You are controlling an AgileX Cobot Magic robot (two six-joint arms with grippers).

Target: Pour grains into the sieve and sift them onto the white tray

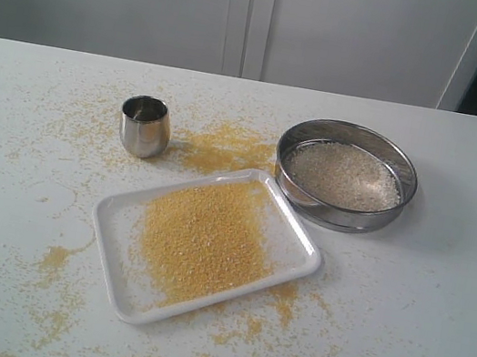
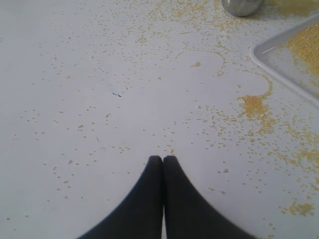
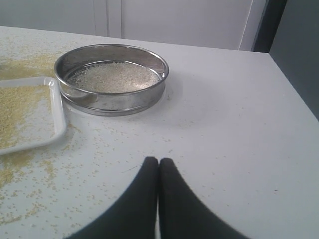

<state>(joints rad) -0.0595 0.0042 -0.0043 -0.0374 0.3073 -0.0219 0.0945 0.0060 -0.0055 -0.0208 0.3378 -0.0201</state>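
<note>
Sifting looks all but finished on a meal-strewn table. The white tray carries a broad heap of fine yellow grains. The sieve stands upright just beside the tray's far right corner, too close to tell whether the two touch. Coarse pale grains lie spread on its mesh.

A small steel cup stands upright near the tray's far left corner, apart from the rim and apparently empty. Yellow meal is scattered on the table all round the tray, thickest behind it and along its near edge.

Neither arm shows in the exterior view. The left gripper hovers over bare table to the tray's left with its fingers pressed together on nothing. The right gripper, on the tray's right and short of the sieve, is likewise clenched and empty.

If a last pass is wanted, it would best be done by opening the fingers wide, taking the sieve by its wall and holding it level. It should sit squarely over the tray's middle and be shaken in small strokes, so that the meal falls inside the rim rather than onto the table.

Count: one tray, one sieve, one cup, two grippers.
</note>
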